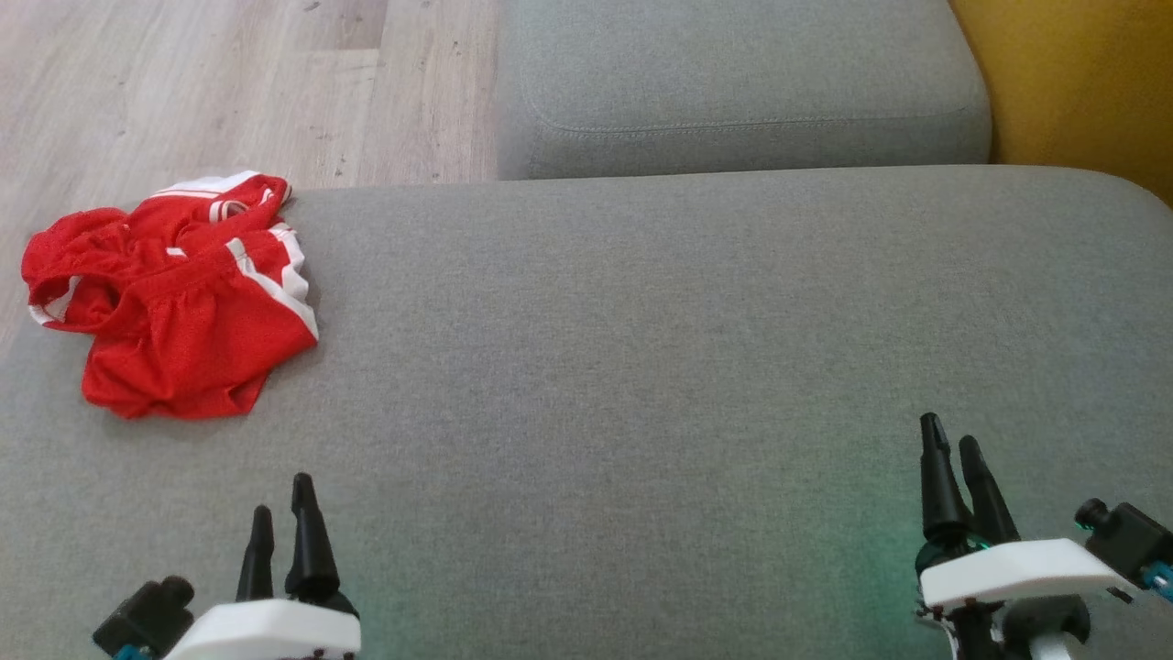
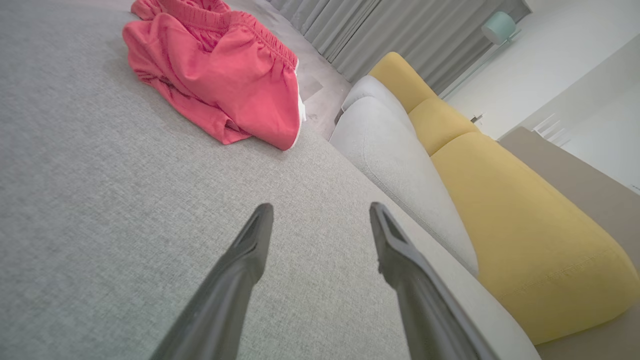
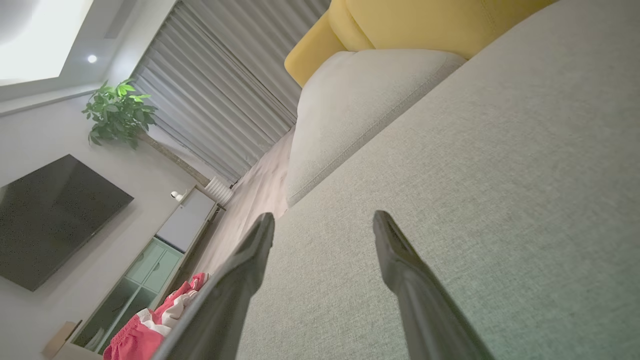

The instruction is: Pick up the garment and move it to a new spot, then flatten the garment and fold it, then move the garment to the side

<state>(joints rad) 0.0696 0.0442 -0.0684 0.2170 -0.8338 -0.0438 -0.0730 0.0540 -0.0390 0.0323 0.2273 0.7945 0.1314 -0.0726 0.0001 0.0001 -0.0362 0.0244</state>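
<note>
Crumpled red garment (image 1: 174,302) on grey cushion (image 1: 641,367)

**Both grippers open and empty at the near edge**

The left gripper (image 1: 281,500) sits at the near left and the right gripper (image 1: 950,433) at the near right, a little farther forward. Each points its two dark fingers (image 1: 312,541) away from the robot, with the jaws spread wide and holding nothing. The two grippers are well apart.

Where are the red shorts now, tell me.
In the head view the red shorts lie crumpled at the far left edge of the grey cushion, beside the wooden floor, ahead of the left gripper.
</note>
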